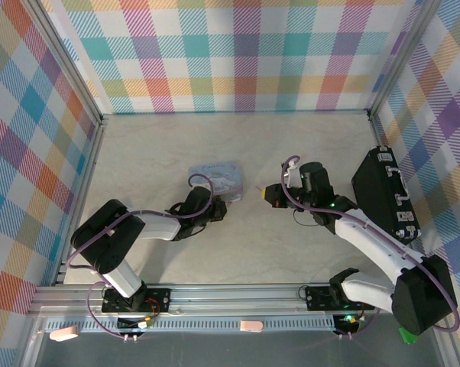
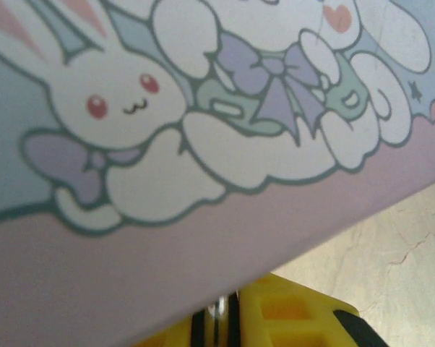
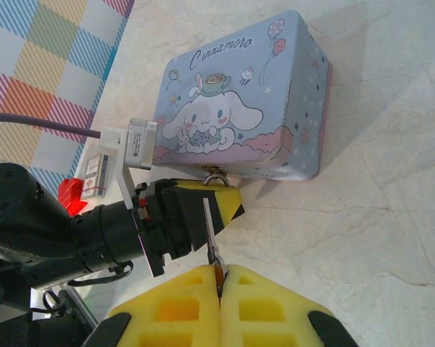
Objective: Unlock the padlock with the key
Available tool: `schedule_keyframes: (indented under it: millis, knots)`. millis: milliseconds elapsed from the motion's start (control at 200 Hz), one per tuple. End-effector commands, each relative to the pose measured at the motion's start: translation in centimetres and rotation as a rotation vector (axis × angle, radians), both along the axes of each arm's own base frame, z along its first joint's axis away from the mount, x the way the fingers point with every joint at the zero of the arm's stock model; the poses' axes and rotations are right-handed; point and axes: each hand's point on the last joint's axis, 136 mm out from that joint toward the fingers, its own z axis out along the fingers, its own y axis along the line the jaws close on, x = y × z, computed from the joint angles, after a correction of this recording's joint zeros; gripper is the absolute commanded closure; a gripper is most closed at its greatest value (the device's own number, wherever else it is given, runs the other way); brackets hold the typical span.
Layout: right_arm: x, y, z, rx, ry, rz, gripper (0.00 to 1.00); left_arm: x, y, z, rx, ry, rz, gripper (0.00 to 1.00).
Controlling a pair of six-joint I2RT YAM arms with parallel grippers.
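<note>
step in hand, by the look of it: bringing the key (image 3: pixel 212 242) to the padlock (image 3: pixel 216 176). gripping the key in the right claw (image 3: pixel 219 289), clenched on its head, with the thin blade poking out past the yellow fingertips toward the left claw (image 3: pixel 216 206); still short of it and well above, not touching. pinching the padlock in the left claw, drawn in close around the dark body, with just the small silvery shackle showing at the front latch of the tin box (image 3: pixel 232 108), against its pink lower wall. from the left wrist view, a silvery glint wedged between the yellow fingers (image 2: pixel 290 322), right under the cartoon wall of the tin.

to do it well:
- hold the left claw firm and motionless, to stop any swing on the latch.
- find the keyhole first; cannot tell its place from here, hidden by the fingers.
- line the blade up straight with the slot before pushing, to avoid bending or slipping so thin a sliver in the pads.
- ease in slowly, with no sideways load.
- once seated, rotate the right wrist about the blade's own axis, not in an arc.
- avoid shoving the tin across the desk (image 3: pixel 376 217); light, probably quick to slide.
- watch for the tip catching on a yellow finger instead of entering the lock.
</note>
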Motion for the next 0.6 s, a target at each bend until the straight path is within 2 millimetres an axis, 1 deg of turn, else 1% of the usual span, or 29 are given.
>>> schedule_keyframes:
  millis: [0, 195, 365, 420, 505, 595]
  knots:
    - [-0.4, 0.5, -1.1, 0.052, 0.076, -0.013, 1.0, 0.4, -0.8, 1.9, -0.049, 0.03, 0.013, 0.87]
    - [-0.7, 0.6, -3.5, 0.116, 0.186, -0.07, 1.0, 0.5, -1.4, 2.3, -0.108, 0.117, 0.062, 0.88]
    - [-1.2, 0.9, -5.4, 0.204, 0.288, -0.109, 1.0, 0.8, -2.4, 2.7, -0.202, 0.194, 0.109, 0.94]
    - [-1.3, 1.1, -6.1, 0.23, 0.321, -0.118, 1.0, 1.0, -2.8, 3.0, -0.237, 0.199, 0.111, 0.96]
    - [-1.5, 1.3, -6.9, 0.265, 0.368, -0.127, 1.0, 1.4, -3.2, 3.9, -0.274, 0.185, 0.109, 0.96]
    - [-1.6, 1.5, -8.1, 0.278, 0.427, -0.145, 1.0, 1.8, -3.5, 4.3, -0.282, 0.199, 0.101, 0.96]
